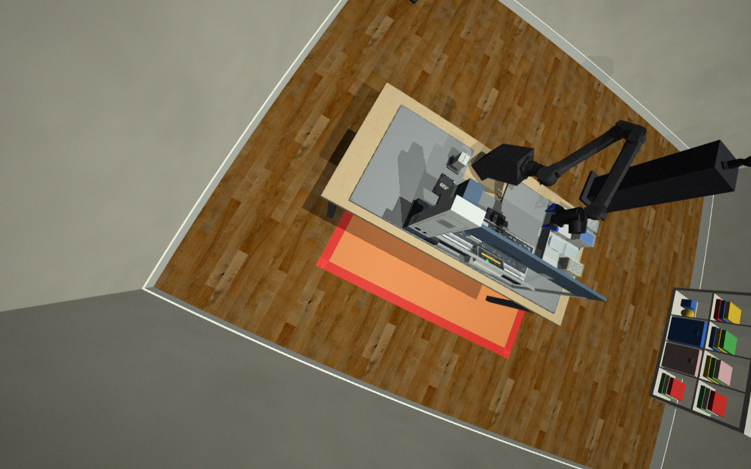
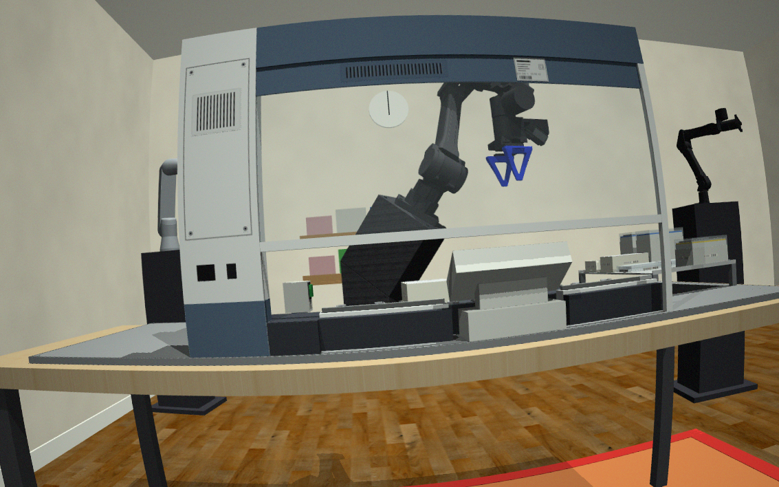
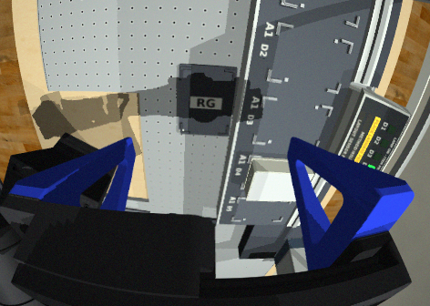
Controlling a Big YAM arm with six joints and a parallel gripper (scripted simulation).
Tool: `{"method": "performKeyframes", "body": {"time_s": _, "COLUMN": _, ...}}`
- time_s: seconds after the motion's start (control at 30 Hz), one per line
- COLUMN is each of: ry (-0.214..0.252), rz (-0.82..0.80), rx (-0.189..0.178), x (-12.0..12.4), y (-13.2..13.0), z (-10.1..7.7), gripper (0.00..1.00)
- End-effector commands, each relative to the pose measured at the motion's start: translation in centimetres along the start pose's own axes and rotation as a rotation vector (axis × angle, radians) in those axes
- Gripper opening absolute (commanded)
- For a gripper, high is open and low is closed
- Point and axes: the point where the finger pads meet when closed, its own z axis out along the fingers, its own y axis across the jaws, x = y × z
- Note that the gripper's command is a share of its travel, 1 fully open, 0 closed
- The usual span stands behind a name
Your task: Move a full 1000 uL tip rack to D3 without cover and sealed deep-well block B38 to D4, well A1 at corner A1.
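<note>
Here we see the gripper high above the deck, its blue fingers spread wide with nothing between them. Below it in the wrist view lies the dark deck strip with bracketed positions marked D1 to D5. A pale block sits at D4, just inside the right finger; we cannot tell whether it is sealed or read its label. D1, D2 and D3 show bare plate between their brackets. The RG nest sits ahead of the gripper, between the two fingers and beside the strip. From the top, the gripper hangs next to the shelf, where several pale and blue boxes stand; we cannot tell which is the tip rack.
</note>
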Motion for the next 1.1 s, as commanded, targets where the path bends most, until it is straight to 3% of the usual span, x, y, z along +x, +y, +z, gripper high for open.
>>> {"method": "performKeyframes", "body": {"time_s": 0.0, "ry": -0.033, "rz": 0.028, "rx": 0.060, "x": -3.3, "y": -1.9, "z": -2.0, "gripper": 1.00}}
{"method": "performKeyframes", "body": {"time_s": 0.23, "ry": -0.038, "rz": 0.041, "rx": 0.042, "x": -6.8, "y": -2.3, "z": -1.6, "gripper": 1.00}}
{"method": "performKeyframes", "body": {"time_s": 0.3, "ry": -0.038, "rz": 0.041, "rx": 0.042, "x": -6.8, "y": -2.3, "z": -1.6, "gripper": 1.00}}
{"method": "performKeyframes", "body": {"time_s": 0.33, "ry": -0.020, "rz": 0.057, "rx": 0.007, "x": -6.2, "y": -1.0, "z": -0.3, "gripper": 1.00}}
{"method": "performKeyframes", "body": {"time_s": 0.37, "ry": -0.040, "rz": 0.042, "rx": 0.042, "x": -7.9, "y": -2.3, "z": -1.6, "gripper": 1.00}}
{"method": "performKeyframes", "body": {"time_s": 0.8, "ry": -0.054, "rz": 0.050, "rx": 0.037, "x": -14.7, "y": -2.8, "z": -1.8, "gripper": 1.00}}
{"method": "performKeyframes", "body": {"time_s": 0.87, "ry": -0.054, "rz": 0.050, "rx": 0.037, "x": -14.7, "y": -2.8, "z": -1.8, "gripper": 1.00}}
{"method": "performKeyframes", "body": {"time_s": 0.9, "ry": -0.030, "rz": 0.059, "rx": 0.011, "x": -14.3, "y": -2.1, "z": -1.1, "gripper": 1.00}}
{"method": "performKeyframes", "body": {"time_s": 1.07, "ry": -0.057, "rz": 0.054, "rx": 0.033, "x": -17.7, "y": -3.0, "z": -1.8, "gripper": 1.00}}
